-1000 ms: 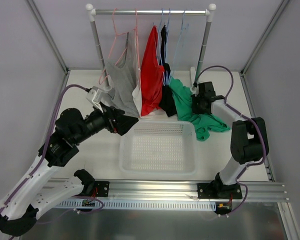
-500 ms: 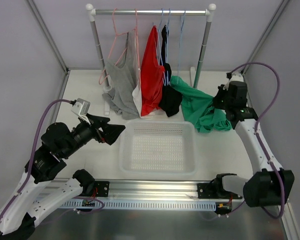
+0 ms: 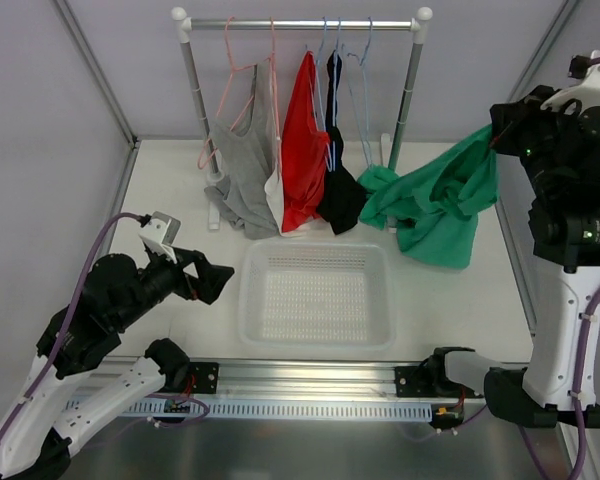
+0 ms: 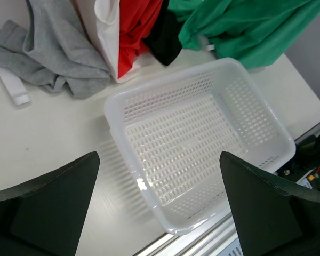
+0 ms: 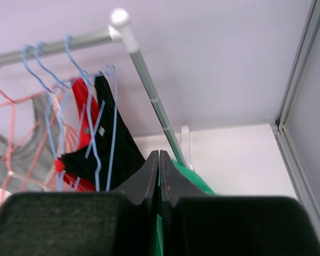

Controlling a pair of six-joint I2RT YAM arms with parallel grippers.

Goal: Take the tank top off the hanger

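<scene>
The emerald-green tank top (image 3: 440,200) hangs in the air at the right, stretched from my right gripper (image 3: 495,130) down toward the foot of the rack. My right gripper (image 5: 159,152) is shut on the tank top (image 5: 192,173), raised high near the right wall. The light-blue wire hanger (image 3: 365,45) hangs bare on the rod, next to the blue hanger with the black garment; it also shows in the right wrist view (image 5: 114,122). My left gripper (image 3: 208,278) is open and empty, left of the basket. Its view shows the tank top (image 4: 245,26) beyond the basket.
A white perforated basket (image 3: 320,247) sits mid-table, also in the left wrist view (image 4: 112,106). The rack's rod (image 3: 300,24) carries pink hangers, a grey top (image 3: 242,170), a red top (image 3: 302,140) and a black garment (image 3: 338,195). Walls stand close on both sides.
My right arm rose up and to the right, lifting the tank top off the table. My left arm drew back toward the near left.
</scene>
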